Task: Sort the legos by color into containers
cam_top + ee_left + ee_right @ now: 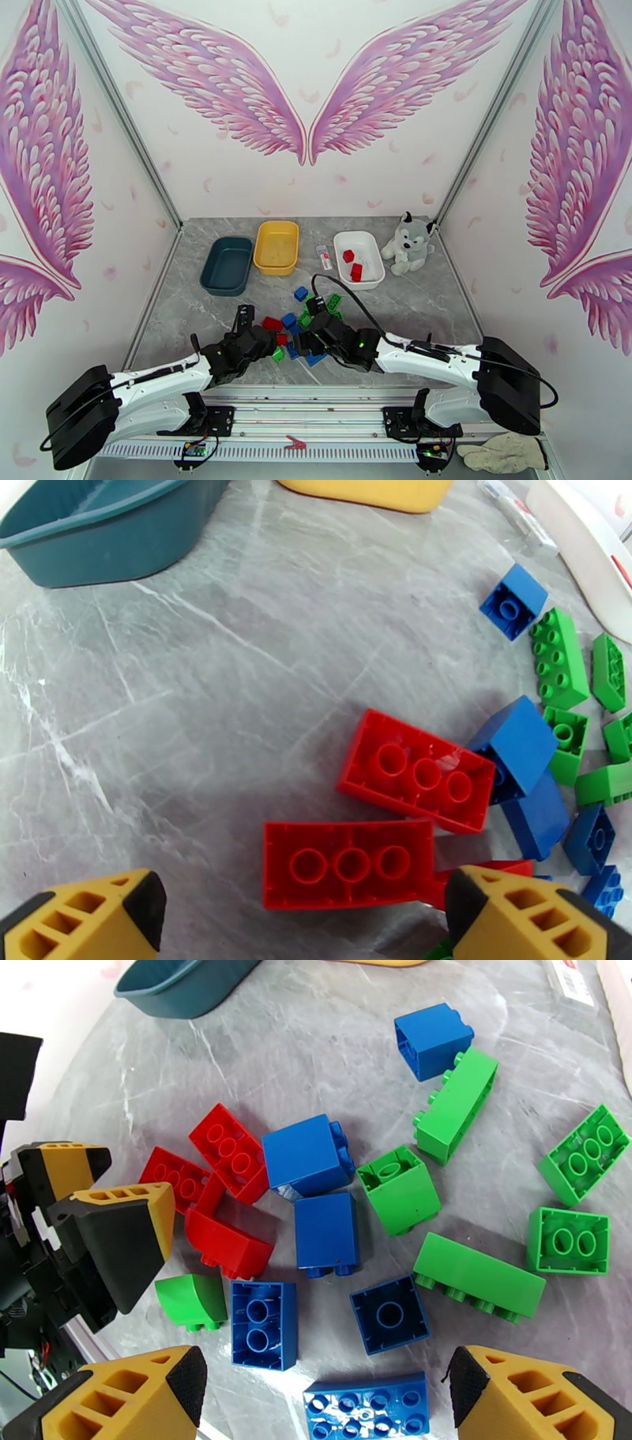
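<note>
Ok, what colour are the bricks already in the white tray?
Red; the bricks show best in the top view.

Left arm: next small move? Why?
Probably lower the left gripper straight down and close on the nearer red brick. Its jaws stand open with that oblong brick lying underside-up on the table between the fingertips, untouched. The white tray already holds red bricks, so red seems the colour to continue.

Red, green and blue bricks [308, 1155] lie jumbled, several upside down, well in front of the yellow tray [276, 245]. A teal tray [227, 264] sits just left of it. The white tray [365, 245] to its right holds two red bricks [356, 271].
</note>
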Motion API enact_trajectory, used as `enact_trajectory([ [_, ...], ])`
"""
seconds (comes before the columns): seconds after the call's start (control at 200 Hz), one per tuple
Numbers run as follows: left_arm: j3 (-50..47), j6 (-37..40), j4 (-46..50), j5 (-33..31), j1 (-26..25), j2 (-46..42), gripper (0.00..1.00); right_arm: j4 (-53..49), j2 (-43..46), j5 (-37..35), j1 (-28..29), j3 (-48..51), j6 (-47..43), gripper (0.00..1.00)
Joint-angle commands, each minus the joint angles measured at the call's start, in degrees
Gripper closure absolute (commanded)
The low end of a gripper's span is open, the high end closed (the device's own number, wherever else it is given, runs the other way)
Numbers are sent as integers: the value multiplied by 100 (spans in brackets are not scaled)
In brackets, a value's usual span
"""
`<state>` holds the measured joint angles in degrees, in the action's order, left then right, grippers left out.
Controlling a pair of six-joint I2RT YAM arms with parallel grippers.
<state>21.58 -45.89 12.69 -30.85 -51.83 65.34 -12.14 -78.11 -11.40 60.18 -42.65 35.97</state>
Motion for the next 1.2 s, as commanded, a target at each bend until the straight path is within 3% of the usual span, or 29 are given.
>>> enact_trajectory([
  [0.0, 54, 111, -116, 39, 114, 271, 1, 85, 81, -90, 46, 60, 59, 13],
  [0.63, 557, 449, -978, 600, 446, 1866, 8, 54, 200, -165, 52, 126, 54, 13],
  [0.88, 472, 404, -841, 626, 407, 1548, 10, 43, 224, -179, 40, 135, 64, 13],
  [1.195, 116, 308, -663, 716, 276, 570, 5, 62, 225, -170, 55, 150, 90, 13],
])
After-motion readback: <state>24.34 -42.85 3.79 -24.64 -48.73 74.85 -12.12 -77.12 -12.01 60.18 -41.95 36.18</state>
